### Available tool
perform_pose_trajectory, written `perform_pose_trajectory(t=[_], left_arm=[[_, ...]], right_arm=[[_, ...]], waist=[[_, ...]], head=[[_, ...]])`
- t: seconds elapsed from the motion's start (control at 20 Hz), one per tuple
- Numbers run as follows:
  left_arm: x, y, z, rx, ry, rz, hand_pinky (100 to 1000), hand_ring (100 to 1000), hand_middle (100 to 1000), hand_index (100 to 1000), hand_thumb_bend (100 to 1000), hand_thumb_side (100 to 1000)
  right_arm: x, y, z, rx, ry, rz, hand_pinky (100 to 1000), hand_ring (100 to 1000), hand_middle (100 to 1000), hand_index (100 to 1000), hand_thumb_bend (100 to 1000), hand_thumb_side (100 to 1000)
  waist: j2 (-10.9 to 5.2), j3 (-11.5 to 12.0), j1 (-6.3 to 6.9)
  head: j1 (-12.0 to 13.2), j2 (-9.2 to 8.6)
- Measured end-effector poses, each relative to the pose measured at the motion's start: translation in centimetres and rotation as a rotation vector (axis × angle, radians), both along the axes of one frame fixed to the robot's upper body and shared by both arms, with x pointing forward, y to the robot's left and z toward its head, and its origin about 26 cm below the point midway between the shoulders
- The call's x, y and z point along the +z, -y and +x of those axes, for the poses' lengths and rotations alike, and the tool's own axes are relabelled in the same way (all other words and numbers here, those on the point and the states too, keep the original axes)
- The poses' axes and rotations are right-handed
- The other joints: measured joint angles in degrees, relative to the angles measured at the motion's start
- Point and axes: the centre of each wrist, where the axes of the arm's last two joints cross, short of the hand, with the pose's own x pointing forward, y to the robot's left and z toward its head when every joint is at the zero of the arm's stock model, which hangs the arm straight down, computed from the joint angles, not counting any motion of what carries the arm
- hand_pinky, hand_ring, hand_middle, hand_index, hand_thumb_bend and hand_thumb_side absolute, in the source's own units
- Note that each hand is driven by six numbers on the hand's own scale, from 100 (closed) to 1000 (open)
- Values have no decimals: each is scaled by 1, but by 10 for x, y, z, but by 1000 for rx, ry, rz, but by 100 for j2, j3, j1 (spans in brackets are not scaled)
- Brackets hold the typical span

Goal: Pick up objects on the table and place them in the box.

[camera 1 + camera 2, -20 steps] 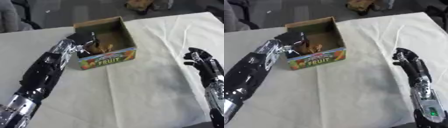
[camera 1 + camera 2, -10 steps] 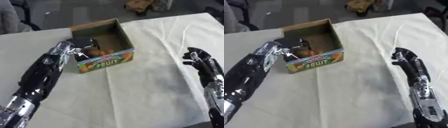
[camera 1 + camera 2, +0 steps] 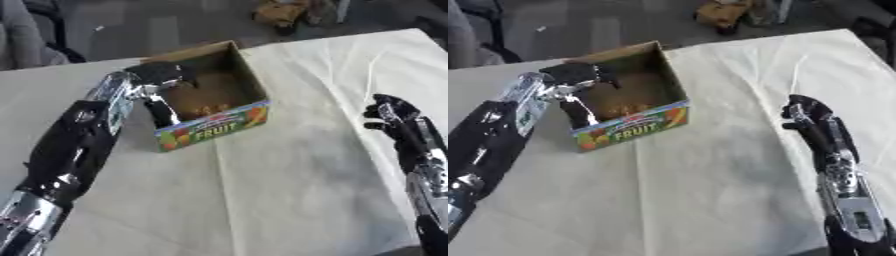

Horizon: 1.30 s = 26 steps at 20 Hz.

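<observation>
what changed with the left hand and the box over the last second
The left hand opened at the fruit box's left wall and now sits at the rim, fingers hanging down inside. Whether it let anything go is not clear. Brownish and orange items show on the box floor. The box stayed on the white cloth, and the right hand stayed idle above the cloth on the right.
</observation>
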Motion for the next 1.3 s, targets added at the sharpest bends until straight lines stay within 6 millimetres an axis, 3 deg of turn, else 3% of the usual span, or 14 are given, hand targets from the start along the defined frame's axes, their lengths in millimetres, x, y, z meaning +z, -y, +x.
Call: perform_pose_trajectory(t=[0.25,0.4,0.45,0.5,0.7,1.1,1.3], left_arm=[[12,-9,-13,-46,112,-123,685,763,752,808,648,202],[11,-19,-24,-56,170,-218,660,737,713,788,487,140],[9,-22,-28,-56,187,-254,654,728,708,782,343,255],[6,-27,-33,-52,203,-293,650,723,695,777,387,145],[-7,-40,-53,-24,263,-453,632,703,672,763,255,212],[-41,-46,-97,62,320,-711,605,677,653,753,138,341],[-67,-43,-119,140,297,-842,594,664,642,744,119,415]], right_arm=[[-1,2,-1,-7,-2,1,658,711,613,785,100,573],[-3,4,-2,-17,-5,3,658,711,613,785,100,572],[-4,5,-2,-22,-7,4,658,711,613,785,100,567],[-4,6,-3,-26,-8,5,658,711,613,785,100,570],[-8,11,-5,-45,-16,4,658,711,613,785,100,569],[-8,17,-8,-68,-13,5,659,712,614,786,100,564],[-7,20,-11,-74,-6,4,660,712,614,786,100,558]], waist=[[-26,90,-2],[-40,174,-17],[-50,203,-29],[-66,235,-40],[-106,377,-78],[-106,543,-142],[-162,616,-145]], head=[[-70,3],[-117,7],[-135,9],[-145,10],[-172,56],[-187,67],[-138,143]])
